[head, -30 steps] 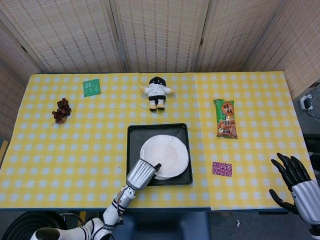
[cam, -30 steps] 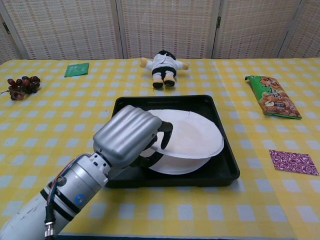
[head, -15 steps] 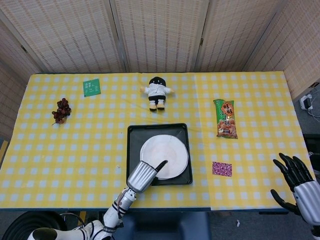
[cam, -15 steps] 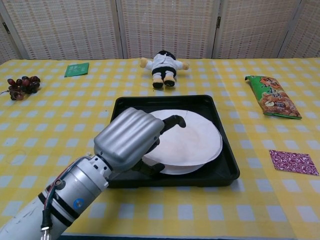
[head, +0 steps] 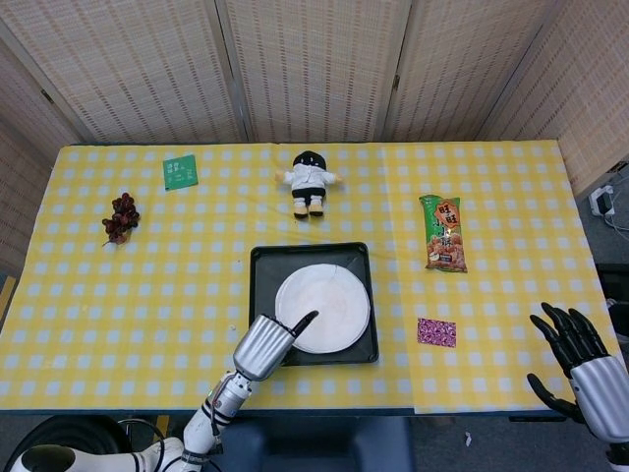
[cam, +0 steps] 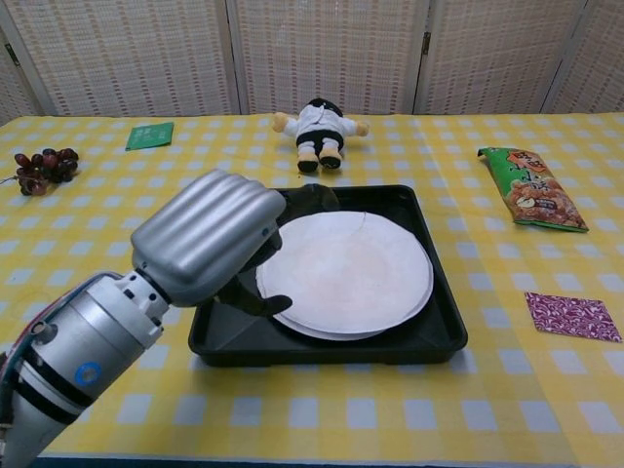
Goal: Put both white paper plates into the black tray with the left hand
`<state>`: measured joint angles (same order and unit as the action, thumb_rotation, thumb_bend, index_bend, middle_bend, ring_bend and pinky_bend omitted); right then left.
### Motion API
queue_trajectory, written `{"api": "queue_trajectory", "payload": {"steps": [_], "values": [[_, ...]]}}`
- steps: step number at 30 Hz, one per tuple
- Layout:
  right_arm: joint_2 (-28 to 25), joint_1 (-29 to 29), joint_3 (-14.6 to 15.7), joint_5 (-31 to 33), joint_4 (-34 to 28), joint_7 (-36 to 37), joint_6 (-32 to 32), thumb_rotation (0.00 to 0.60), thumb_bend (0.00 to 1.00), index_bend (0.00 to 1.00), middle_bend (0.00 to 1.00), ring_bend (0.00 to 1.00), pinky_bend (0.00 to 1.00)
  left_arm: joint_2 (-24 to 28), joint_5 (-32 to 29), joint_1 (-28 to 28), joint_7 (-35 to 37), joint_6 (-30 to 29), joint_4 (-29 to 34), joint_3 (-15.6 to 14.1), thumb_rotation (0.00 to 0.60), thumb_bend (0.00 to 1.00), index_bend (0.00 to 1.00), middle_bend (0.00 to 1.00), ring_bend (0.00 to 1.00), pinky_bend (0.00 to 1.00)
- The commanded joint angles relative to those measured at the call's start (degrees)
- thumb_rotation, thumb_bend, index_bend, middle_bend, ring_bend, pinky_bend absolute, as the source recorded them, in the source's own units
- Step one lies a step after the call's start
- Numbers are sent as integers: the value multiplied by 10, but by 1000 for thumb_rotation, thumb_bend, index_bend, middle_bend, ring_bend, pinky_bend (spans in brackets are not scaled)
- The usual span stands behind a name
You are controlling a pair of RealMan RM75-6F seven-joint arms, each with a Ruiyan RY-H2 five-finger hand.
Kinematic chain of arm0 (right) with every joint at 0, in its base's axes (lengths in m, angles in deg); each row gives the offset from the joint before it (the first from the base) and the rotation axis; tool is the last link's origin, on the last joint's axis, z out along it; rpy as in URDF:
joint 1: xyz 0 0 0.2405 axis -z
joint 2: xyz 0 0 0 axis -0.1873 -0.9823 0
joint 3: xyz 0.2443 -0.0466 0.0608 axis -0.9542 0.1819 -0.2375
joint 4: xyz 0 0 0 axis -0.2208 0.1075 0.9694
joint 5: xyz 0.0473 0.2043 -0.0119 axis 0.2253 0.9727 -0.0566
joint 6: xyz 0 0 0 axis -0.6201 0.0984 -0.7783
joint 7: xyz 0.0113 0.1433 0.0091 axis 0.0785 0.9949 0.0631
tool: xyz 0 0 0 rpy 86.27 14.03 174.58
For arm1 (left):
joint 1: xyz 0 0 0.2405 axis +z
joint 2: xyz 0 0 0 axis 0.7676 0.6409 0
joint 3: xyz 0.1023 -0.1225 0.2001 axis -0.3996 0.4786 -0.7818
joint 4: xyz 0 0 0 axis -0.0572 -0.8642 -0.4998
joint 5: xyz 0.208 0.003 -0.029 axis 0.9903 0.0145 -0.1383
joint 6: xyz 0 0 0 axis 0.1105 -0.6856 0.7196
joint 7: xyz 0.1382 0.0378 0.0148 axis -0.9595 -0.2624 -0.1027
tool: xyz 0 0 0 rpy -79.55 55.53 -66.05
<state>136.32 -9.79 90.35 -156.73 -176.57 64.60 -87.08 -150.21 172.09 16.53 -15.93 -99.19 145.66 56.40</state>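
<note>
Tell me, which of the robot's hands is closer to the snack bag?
The right hand: it sits beyond the table's near edge, diagonally from the snack bag. The left hand is farther, at the black tray.

In the chest view, the far-left corner and part of the left wall of the shallow black rectangular tray [cam: 444, 322] are covered by the ribbed silver back of the left hand [cam: 210, 239], and the left edge of the stacked round white paper plates [cam: 351, 273] is hidden behind its dark fingers [cam: 255, 300]. The lower plate is seen only as a thin rim beneath the upper one. Whether the fingertips touch the plates cannot be told. The right hand [head: 580, 369] is cut off by the lower right corner of the head view and is absent from the chest view; only its spread dark fingers [head: 562, 329] and part of its grey back are seen.
</note>
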Motion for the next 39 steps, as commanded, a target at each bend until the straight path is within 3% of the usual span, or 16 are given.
{"api": "queue_trajectory", "payload": {"steps": [1,3,4,7,8,10,12,17,20,24,39], "values": [[0,0,0,-1,0,0,-1,600,367,0,0,0,0,49,13,25,35,-48,-6,2,600,191,322,1000,924,1000],[1,1,-1,1,0,-2,-3,600,366,0,0,0,0,83,-1,46,55,-62,2,1,600,192,325,948,811,942],[2,1,-2,2,0,-3,-3,600,367,0,0,0,0,101,-11,56,64,-65,14,0,600,192,315,874,721,846],[6,-3,-5,8,-2,-10,6,600,367,0,0,0,0,170,-46,88,73,-66,69,-4,600,192,236,548,410,418],[7,-4,-6,10,-3,-13,10,600,367,0,0,0,0,204,-63,55,57,-41,74,43,600,191,197,435,292,289],[11,-9,-7,14,-5,-21,23,600,367,0,0,0,0,232,-64,108,51,-73,82,-1,600,188,153,276,128,124],[13,-13,-8,18,-7,-27,34,600,367,0,0,0,0,256,-63,140,38,-109,100,-13,600,187,128,170,29,21],[19,-19,-8,28,-13,-46,55,600,367,0,0,0,0,324,-94,217,3,-162,178,-40,600,188,76,100,0,0],[22,-18,-11,39,-14,-54,59,600,367,0,0,0,0,357,-113,257,51,-180,219,-57,600,189,66,87,0,0],[24,-19,-17,51,-15,-62,63,600,366,0,0,0,0,408,-121,272,109,-145,267,-81,600,189,11,9,0,0],[24,-24,-10,51,-17,-70,82,600,367,0,0,0,0,402,-86,285,106,-156,243,-51,600,187,9,0,0,0]]}}
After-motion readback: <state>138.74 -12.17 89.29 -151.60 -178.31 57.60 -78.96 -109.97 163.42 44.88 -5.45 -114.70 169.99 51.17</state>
